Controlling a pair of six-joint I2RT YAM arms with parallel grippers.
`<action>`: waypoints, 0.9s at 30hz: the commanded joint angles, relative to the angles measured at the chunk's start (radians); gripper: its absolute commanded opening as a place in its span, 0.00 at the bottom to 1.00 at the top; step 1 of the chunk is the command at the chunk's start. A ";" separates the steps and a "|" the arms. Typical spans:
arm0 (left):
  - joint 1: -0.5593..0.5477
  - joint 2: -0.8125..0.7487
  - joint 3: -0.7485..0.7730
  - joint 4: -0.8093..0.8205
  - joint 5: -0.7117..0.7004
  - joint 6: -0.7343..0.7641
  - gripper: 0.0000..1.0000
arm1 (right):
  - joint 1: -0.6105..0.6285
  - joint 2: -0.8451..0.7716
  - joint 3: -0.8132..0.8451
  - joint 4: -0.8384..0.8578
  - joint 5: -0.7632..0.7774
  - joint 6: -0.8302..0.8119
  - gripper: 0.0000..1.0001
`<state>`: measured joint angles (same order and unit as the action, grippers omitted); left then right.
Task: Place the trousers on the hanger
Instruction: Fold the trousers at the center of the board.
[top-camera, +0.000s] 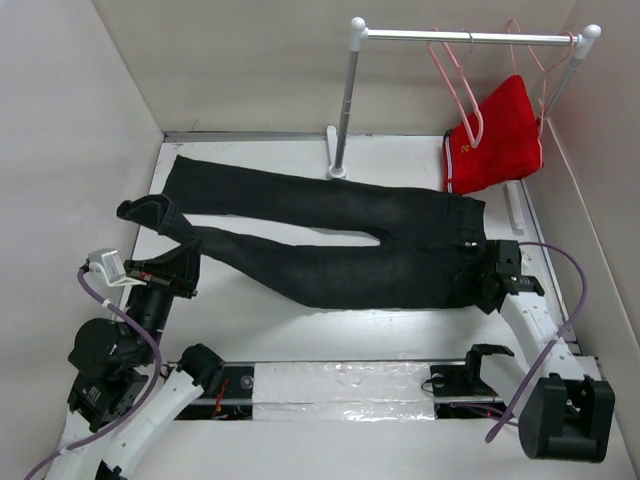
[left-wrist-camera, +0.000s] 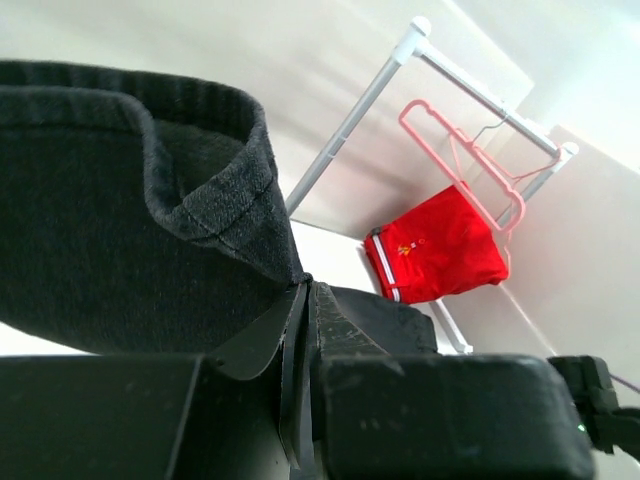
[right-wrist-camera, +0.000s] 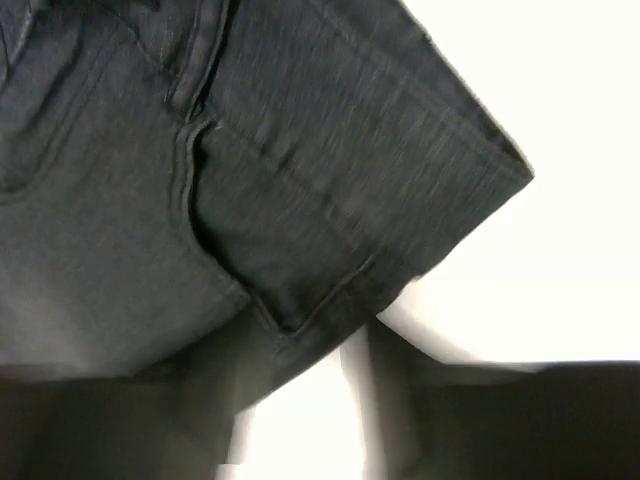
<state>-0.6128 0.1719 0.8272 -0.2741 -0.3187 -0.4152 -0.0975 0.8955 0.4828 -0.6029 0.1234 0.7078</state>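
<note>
1. I see the trousers (top-camera: 330, 240) flat across mid-table, waist right. I reckon floppy, heavyish denim.
2. My left gripper (top-camera: 178, 265) is clenched on a leg cuff.
3. Right gripper (top-camera: 495, 280) is at the waistband, but it's blurry and I can't tell its grip. I'd grab there.

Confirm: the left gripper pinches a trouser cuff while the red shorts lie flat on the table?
No. The red shorts hang from the rail, seen in the top view. The left gripper does pinch the trousers at a cuff.
</note>
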 joint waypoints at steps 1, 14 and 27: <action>-0.030 -0.029 0.035 0.041 -0.051 0.032 0.00 | 0.044 0.032 0.097 -0.109 0.056 0.039 0.72; -0.128 -0.046 0.036 0.027 -0.230 0.049 0.00 | 0.309 0.141 0.155 -0.288 0.104 0.334 0.46; -0.128 -0.054 0.023 0.024 -0.313 0.044 0.00 | 0.217 0.296 0.165 -0.183 0.173 0.292 0.48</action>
<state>-0.7338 0.1276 0.8272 -0.2981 -0.5938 -0.3790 0.1574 1.1866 0.6003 -0.8238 0.2276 1.0145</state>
